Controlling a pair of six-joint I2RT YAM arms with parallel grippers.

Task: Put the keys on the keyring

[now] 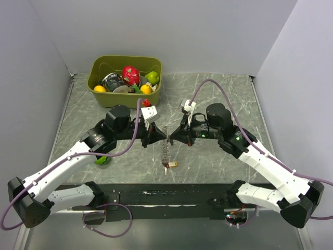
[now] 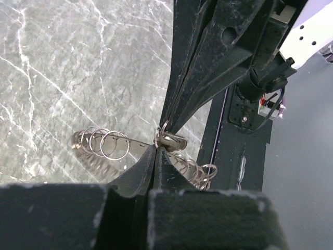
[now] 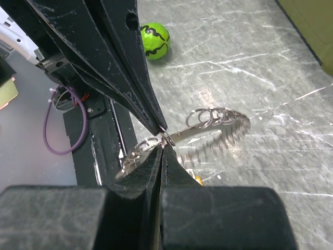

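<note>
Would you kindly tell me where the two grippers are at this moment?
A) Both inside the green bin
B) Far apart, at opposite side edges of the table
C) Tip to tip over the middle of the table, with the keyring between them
C: the left gripper and right gripper meet tip to tip over the table, both shut on the keyring, which dangles below them.

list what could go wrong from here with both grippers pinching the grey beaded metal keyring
1. The left gripper and right gripper, both shut, pinch the grey beaded metal keyring at nearly one spot with only their tips; a small pull might slip it free.
2. Their tips nearly touch, so they could collide or twist the thin ring.
3. The rest of the ring is loose and may swing or snag.
</note>
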